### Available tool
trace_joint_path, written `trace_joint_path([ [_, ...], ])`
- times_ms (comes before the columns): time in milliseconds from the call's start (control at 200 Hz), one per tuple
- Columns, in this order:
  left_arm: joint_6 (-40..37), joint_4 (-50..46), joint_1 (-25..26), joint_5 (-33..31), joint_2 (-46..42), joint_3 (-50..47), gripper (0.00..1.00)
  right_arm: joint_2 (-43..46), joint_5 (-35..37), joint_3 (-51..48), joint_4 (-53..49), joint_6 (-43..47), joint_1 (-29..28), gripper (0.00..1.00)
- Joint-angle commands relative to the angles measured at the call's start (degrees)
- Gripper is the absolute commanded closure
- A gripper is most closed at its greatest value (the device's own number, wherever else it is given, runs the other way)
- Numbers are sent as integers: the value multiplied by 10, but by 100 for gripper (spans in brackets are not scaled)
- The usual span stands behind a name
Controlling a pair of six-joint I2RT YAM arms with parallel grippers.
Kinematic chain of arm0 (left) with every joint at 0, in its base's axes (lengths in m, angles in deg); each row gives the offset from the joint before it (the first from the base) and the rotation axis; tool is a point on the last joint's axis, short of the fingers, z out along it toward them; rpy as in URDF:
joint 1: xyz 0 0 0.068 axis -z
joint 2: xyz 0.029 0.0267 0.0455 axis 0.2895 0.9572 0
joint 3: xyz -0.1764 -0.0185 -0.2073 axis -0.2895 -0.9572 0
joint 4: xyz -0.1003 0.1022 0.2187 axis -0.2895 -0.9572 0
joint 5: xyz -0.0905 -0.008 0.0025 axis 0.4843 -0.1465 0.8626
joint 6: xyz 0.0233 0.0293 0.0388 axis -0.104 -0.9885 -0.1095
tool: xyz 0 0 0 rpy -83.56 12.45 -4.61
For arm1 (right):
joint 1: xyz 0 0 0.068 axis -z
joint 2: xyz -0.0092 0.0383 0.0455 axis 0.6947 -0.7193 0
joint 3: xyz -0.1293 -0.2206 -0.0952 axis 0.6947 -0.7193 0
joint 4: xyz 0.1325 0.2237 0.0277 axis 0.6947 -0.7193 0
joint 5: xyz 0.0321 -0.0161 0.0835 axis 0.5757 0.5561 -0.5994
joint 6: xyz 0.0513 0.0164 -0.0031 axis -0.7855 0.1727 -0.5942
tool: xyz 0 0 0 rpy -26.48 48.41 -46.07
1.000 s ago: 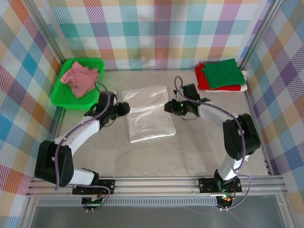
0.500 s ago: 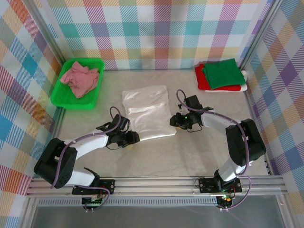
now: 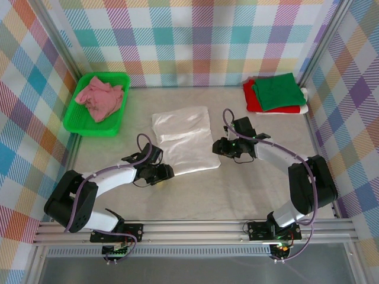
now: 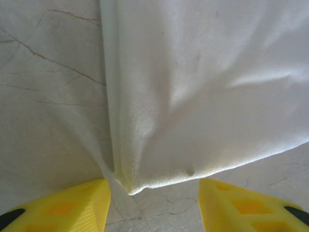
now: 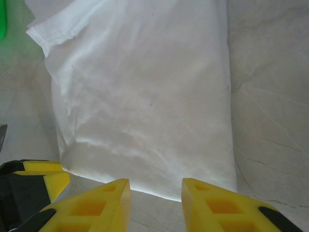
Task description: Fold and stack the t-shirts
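a white cloth t-shirt [image 3: 185,142], folded into a long rectangle, lies flat in the middle of the pale marbled table top [image 3: 249,189]. the left gripper [image 3: 166,173] sits low at the shirt's near left corner. in the left wrist view its yellow fingers [image 4: 63,208] stand well apart, and the rounded corner of the cloth pokes into the gap between them, gripped by neither. the right gripper [image 3: 217,148] is by the shirt's near right corner. in the right wrist view its yellow fingers [image 5: 96,203] are parted too, with the shirt's near edge just beyond their tips and nothing held between them. a yellow finger of the left gripper shows at the lower left of that view, beside the opposite corner.

at the far left a crumpled pink cloth t-shirt [image 3: 99,97] lies in a bright green plastic tray [image 3: 115,119]. in the far right corner a folded green cloth t-shirt [image 3: 275,92] rests on a folded red cloth t-shirt [image 3: 251,97], with a strip of white cloth [image 3: 304,94] showing beneath them on the right side.
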Motion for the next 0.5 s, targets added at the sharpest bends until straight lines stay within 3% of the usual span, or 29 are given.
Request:
trace_joint_path([
  [0, 2, -4, 5, -7, 20, 15, 50, 7, -2, -7, 12, -3, 1, 67],
  [225, -9, 26, 5, -11, 63, 39, 60, 6, -8, -33, 28, -20, 1, 67],
  [495, -23, 6, 5, -33, 83, 60, 88, 16, 10, -77, 18, -37, 1, 68],
])
